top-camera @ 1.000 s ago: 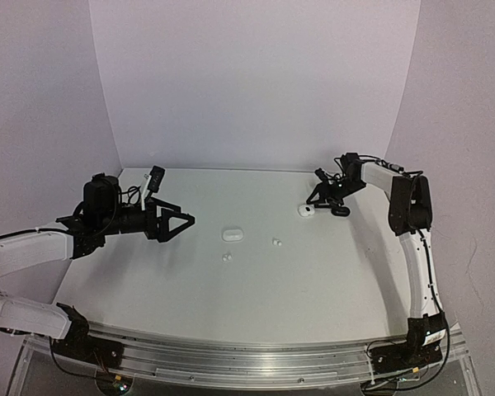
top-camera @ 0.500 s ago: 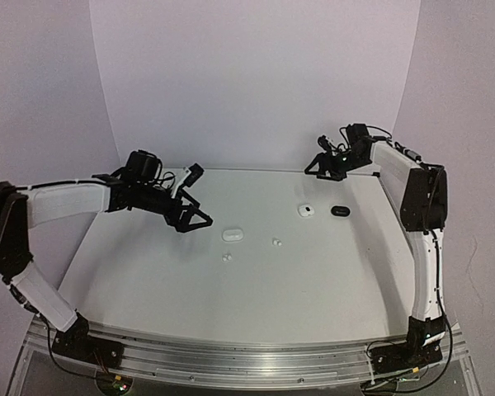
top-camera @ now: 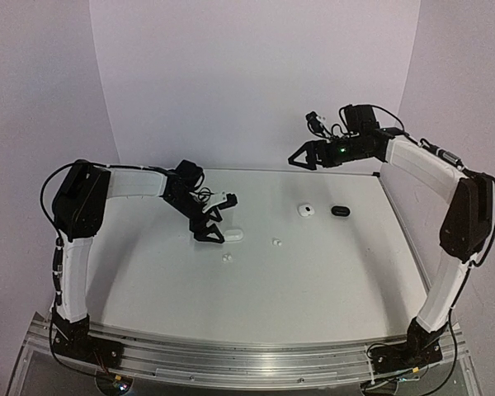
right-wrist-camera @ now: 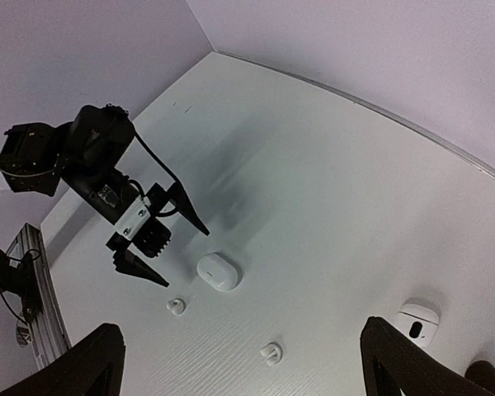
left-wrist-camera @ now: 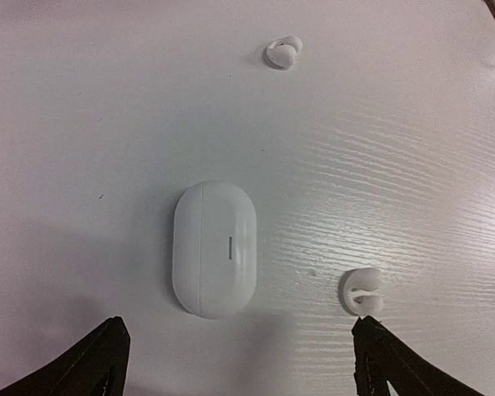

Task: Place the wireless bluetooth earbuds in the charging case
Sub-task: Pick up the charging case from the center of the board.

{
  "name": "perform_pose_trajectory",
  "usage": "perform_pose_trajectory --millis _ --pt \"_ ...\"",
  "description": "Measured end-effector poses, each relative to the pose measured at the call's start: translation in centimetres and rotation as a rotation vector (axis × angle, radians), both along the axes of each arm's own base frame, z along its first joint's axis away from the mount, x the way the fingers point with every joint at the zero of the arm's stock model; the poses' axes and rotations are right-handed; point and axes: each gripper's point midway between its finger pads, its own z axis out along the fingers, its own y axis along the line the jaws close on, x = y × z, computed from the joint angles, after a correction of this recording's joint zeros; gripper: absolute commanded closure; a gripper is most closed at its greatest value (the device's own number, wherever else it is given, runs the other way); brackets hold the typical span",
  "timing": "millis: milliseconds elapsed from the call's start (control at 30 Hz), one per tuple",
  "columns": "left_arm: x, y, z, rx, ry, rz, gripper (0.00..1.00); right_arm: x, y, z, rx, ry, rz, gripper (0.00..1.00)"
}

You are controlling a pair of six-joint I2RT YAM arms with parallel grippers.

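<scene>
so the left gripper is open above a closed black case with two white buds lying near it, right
Not quite. The left wrist view shows the case is white, not black. The rest holds: the left gripper is open above it, it is closed, and two white buds lie near it.

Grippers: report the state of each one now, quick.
Left gripper: open, holding nothing, just above the white case.
Right gripper: open, holding nothing, raised high over the table.

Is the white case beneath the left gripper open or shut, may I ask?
Shut: the white case lies flat with its lid down.
</scene>
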Motion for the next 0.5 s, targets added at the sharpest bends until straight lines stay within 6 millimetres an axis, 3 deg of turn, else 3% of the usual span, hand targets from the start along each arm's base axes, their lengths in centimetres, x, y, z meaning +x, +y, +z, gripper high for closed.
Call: perform_pose_trajectory --millis 233,500 --pt "0.4 -1.4 -3.2 0.049 -0.034 -0.066 0.21 -2.8 1.0 -3.2 -0.047 0.055 -0.018 0.02" --pt "1.0 -2.1 -3.8 0.042 -0.060 -0.083 0.41 -3.9 0.6 -1.6 -0.023 0.039 -0.062 0.02"
